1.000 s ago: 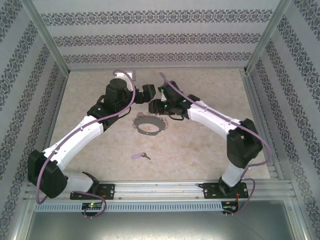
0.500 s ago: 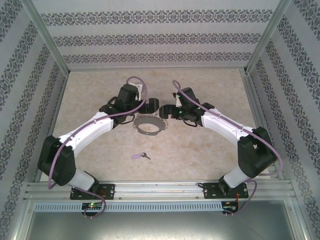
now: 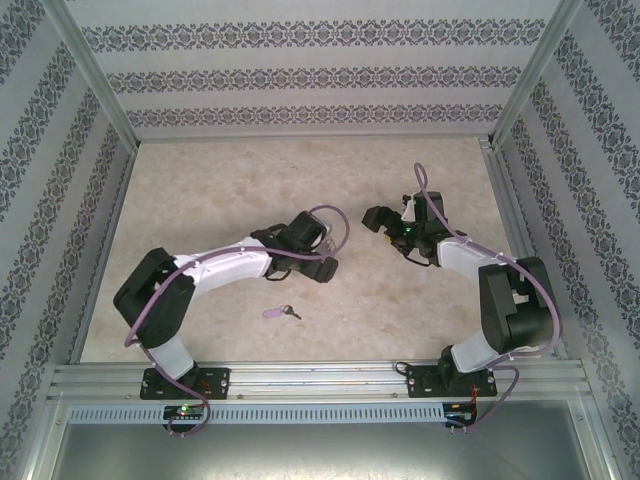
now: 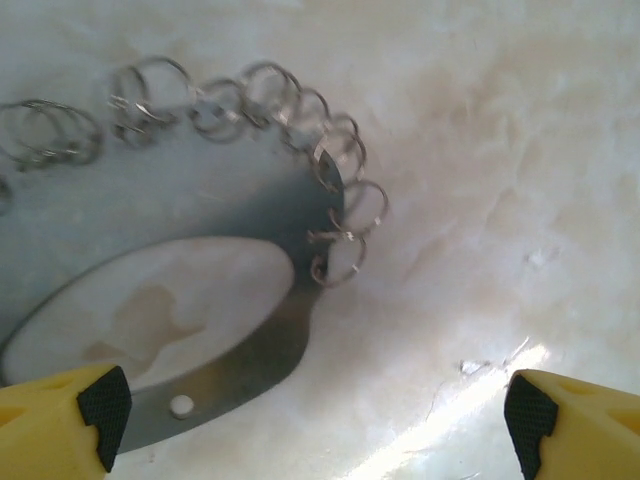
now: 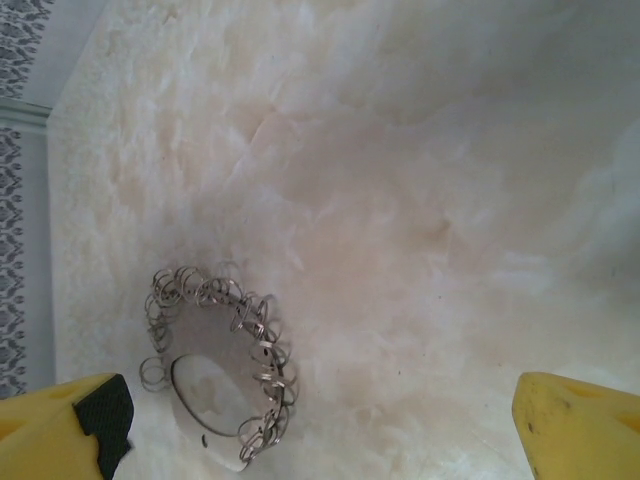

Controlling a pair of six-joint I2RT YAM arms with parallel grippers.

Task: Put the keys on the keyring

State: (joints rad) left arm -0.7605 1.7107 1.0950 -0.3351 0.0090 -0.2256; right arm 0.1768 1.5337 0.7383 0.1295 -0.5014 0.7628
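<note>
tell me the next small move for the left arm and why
Probably slide the left gripper sideways until the keyring sits between its fingers. Its jaws are open and empty, and the ring lies flat on the table, mostly off to one side of them. The key lies loose, apart from the ring, so securing the ring first seems sensible.

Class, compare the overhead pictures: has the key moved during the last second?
No. The key lies in the same spot, just as far from the near rail as before.
</note>
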